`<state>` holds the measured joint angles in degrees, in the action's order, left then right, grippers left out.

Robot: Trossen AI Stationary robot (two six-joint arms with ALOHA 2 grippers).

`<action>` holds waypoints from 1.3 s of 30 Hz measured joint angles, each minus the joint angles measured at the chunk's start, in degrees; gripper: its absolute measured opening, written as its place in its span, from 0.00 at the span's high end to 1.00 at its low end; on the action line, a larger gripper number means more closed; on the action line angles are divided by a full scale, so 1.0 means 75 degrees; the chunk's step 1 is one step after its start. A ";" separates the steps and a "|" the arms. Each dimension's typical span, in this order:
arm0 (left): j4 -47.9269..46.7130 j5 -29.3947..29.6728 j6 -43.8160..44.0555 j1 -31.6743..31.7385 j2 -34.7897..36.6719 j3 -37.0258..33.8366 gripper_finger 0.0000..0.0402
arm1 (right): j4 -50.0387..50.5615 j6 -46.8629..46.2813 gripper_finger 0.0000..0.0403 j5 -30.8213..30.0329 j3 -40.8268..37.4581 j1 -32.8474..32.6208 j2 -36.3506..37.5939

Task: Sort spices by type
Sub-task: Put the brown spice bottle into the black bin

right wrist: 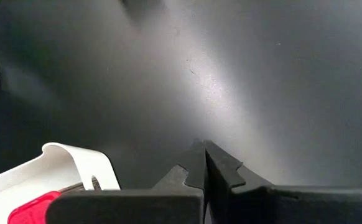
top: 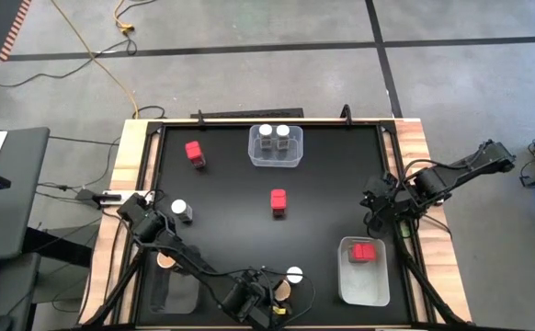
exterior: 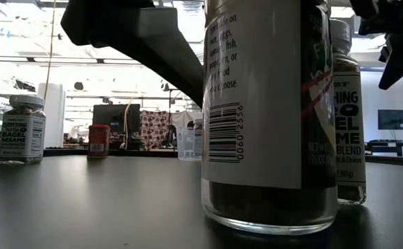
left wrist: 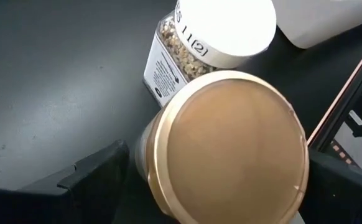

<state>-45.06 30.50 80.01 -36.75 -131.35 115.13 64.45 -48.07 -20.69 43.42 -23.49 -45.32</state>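
A tan-lid spice jar (left wrist: 231, 149) stands on the black table near its front edge, also in the high view (top: 284, 289). A white-lid jar (left wrist: 224, 28) stands right behind it. My left gripper (left wrist: 215, 190) is open and slants down over the tan-lid jar, one finger on each side. My right gripper (right wrist: 204, 163) is shut and holds nothing, above the table's right side (top: 382, 207). Two red boxes (top: 195, 153) (top: 278, 202) and another white-lid jar (top: 181, 211) stand loose on the table. My left gripper's fingers (left wrist: 100, 177) stand close on either side of the tan-lid jar's body, below the lid (left wrist: 145, 158). I cannot tell whether they touch it. The jar stands upright on the table.
A clear bin (top: 276, 158) at the far middle holds two white-lid jars. A white bin (top: 364, 285) at the near right holds a red box (top: 364, 251). A second tan lid (top: 165, 260) shows at the near left, beside the left arm.
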 joint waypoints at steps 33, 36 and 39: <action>-0.0057 -0.0580 -0.0146 0.0305 0.0000 0.0044 0.07 | -0.0003 0.0072 0.95 0.0000 -0.0001 0.0000 0.0002; -0.0055 -0.0581 -0.0149 0.0305 0.0000 0.0044 0.13 | -0.0003 0.0070 0.95 0.0000 -0.0003 0.0000 0.0001; -0.0090 -0.0576 -0.0236 0.0284 0.0000 0.0044 0.20 | -0.0006 0.0070 0.95 0.0000 -0.0003 -0.0001 0.0000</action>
<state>-45.73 26.18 78.24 -34.62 -131.35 115.46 64.40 -47.55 -20.69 43.40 -23.50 -45.32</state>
